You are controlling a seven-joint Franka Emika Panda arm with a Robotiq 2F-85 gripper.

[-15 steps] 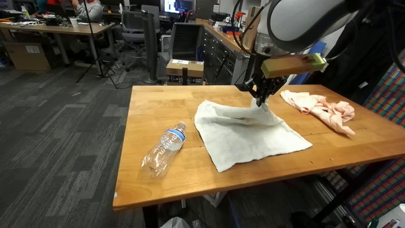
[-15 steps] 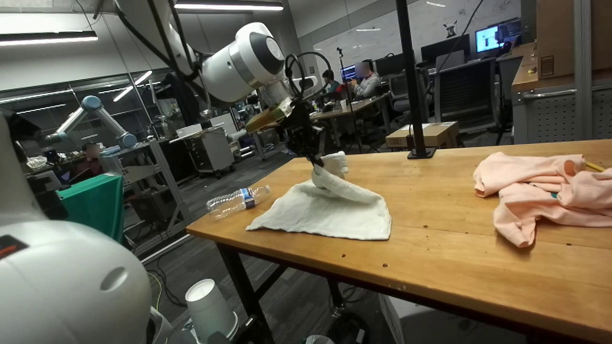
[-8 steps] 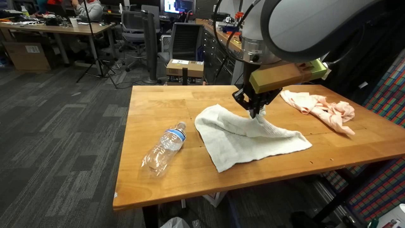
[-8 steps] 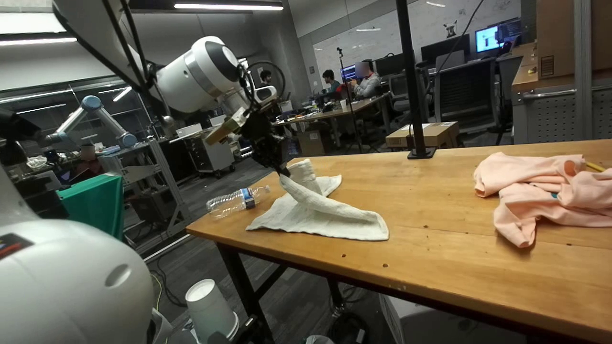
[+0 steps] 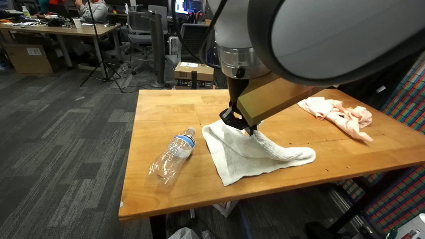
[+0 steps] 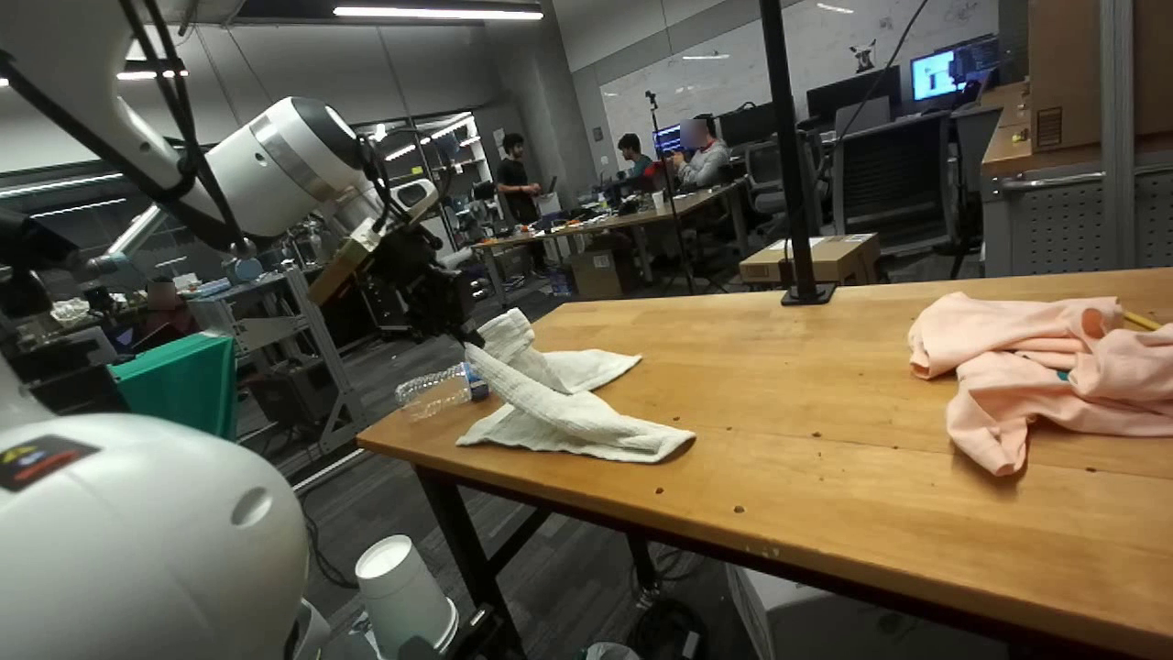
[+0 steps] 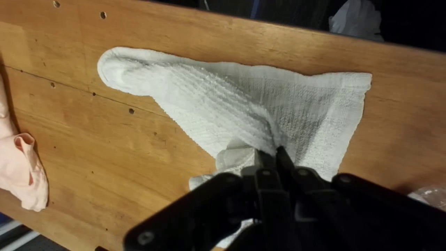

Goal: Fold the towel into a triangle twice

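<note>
I'm holding towel (image 7: pixel 230 104) mid-frame in wrist view, gripper (image 7: pixel 275 152) fingers tight on raised fold. I'm fearing overpulling dragging unpinned towel askew, spoiling triangle, or knocking bottle (image 5: pixel 172 154), left of centre in both exterior views.

- towel (image 7: pixel 195 87): cloth, matt, rough, ribbed
- table (image 6: pixel 825 394): wood, smooth, slight sheen
- bottle (image 5: pixel 177 151): clear plastic, glossy
- pink fabric (image 6: pixel 1026 403): matt, smooth
- box (image 6: pixel 848 261): cardboard, matt
- arm shell (image 6: pixel 266 174): smooth

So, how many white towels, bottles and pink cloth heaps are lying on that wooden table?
White towel: 1
Clear plastic bottle: 1
Pink cloth heap: 1 (how many pieces it holds, I can't tell)
Total: 3
</note>
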